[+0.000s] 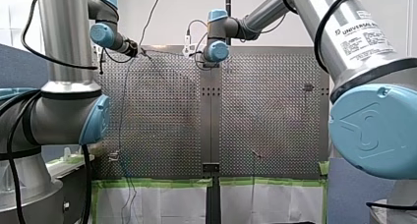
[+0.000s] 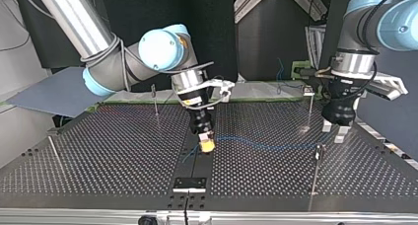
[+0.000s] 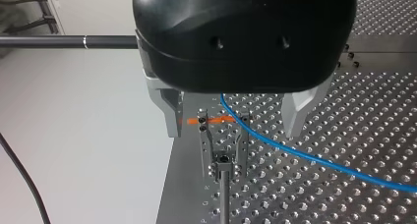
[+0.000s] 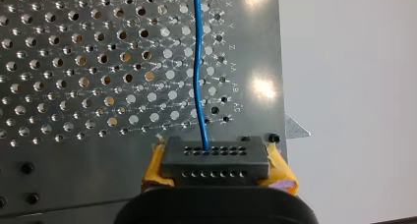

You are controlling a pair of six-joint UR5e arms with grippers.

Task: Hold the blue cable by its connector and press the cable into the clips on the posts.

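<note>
Perforated table [image 2: 98, 151] fills the top view. Right arm [image 2: 157, 50] enters at that view's left, left arm [image 2: 389, 22] at its right. Right gripper [image 2: 207, 145] sits low over the table's middle, its yellow pads [image 4: 280, 171] clamped on the black connector [image 4: 216, 160], one pad on each side. Left gripper [image 2: 333, 132] is near the table edge at the top view's right. Its metal fingers [image 3: 172, 117] are spread apart, gripping nothing. Thin posts [image 2: 156, 100] stand upright, well apart around the table. Blue cable [image 2: 266, 145] leaves the connector and runs across the table toward the left gripper. In the left wrist view it passes between the fingers, right by the clip [image 3: 223, 150] on top of a post. Cannot tell whether it is seated in the clip. Small orange piece [image 3: 216, 120] sits at the clip's prongs.
</note>
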